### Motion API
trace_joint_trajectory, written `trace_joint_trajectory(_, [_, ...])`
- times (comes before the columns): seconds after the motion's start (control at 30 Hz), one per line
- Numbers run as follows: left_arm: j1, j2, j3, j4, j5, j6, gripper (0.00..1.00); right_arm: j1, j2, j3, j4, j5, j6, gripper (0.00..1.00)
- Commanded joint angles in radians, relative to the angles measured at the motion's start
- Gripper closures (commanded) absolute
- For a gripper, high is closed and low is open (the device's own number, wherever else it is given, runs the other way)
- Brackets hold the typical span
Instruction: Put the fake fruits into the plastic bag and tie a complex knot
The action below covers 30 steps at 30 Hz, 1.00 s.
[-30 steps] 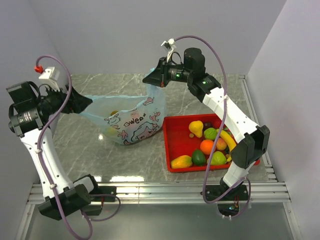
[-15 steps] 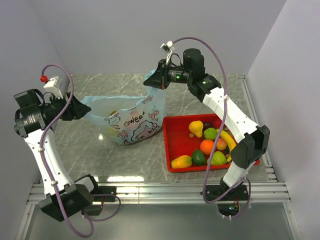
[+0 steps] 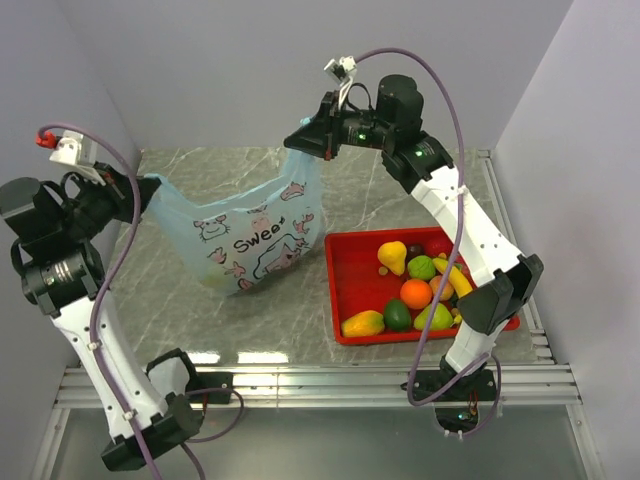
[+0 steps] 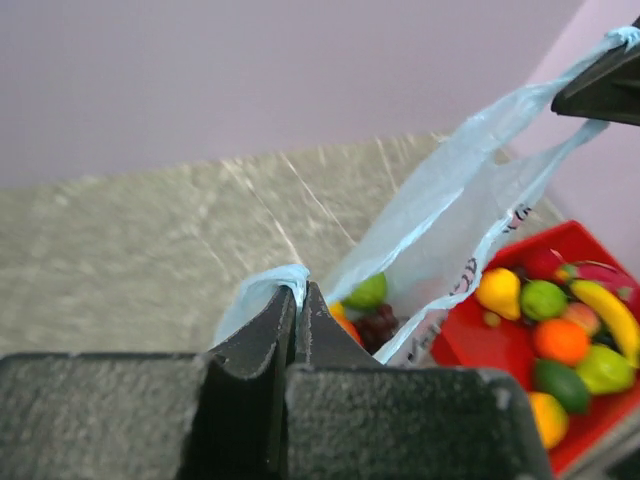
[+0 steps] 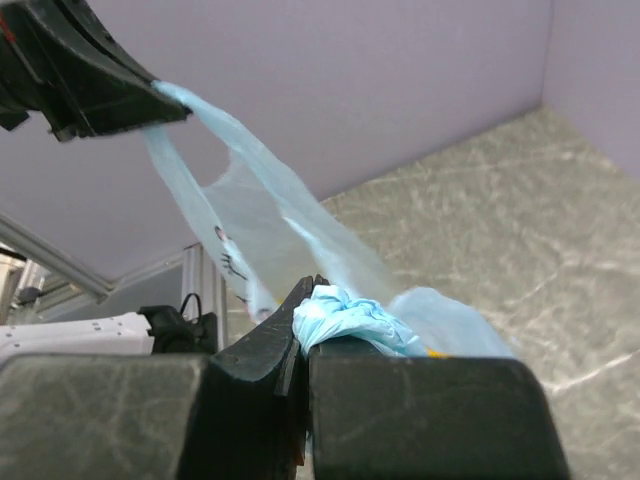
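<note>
Sagging over grey marbled tabletop (image 3: 262, 322), lilac walls (image 3: 220, 70) behind: plastic bag (image 3: 255, 235) pinched by left fingers (image 4: 255, 340), right fingers (image 5: 265, 350).

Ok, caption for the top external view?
Left end effector and right end effector hold the plastic bag stretched between them beside the fruit-filled red tray.

The left gripper (image 3: 138, 192), open a second ago, is now clamped on a handle of the plastic bag (image 3: 250, 240) and sits higher, farther from the red tray (image 3: 348, 275). The right gripper (image 3: 295, 142) is slightly higher, beyond the tray's far corner. The bag, slack before, now hangs stretched taut between both grippers, beside the tray.
</note>
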Motion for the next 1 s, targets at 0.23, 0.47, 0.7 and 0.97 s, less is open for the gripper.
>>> trace_joint_trajectory(0.23, [0.007, 0.005, -0.064, -0.129, -0.237, 0.230, 0.95, 0.026, -0.070, -0.181, 0.046, -0.036, -0.164, 1.00])
trace_joint_trajectory(0.47, [0.007, 0.107, 0.109, -0.206, -0.128, 0.292, 0.40, 0.052, -0.093, -0.270, 0.146, -0.020, -0.123, 1.00])
trace_joint_trajectory(0.7, [0.007, 0.217, 0.260, -0.057, -0.050, 0.179, 0.01, 0.052, -0.126, -0.325, 0.206, 0.027, -0.161, 1.00])
trace_joint_trajectory(0.97, [-0.156, 0.200, 0.146, 0.318, 0.148, 0.102, 0.20, 0.055, -0.148, -0.311, 0.215, -0.049, -0.270, 1.00])
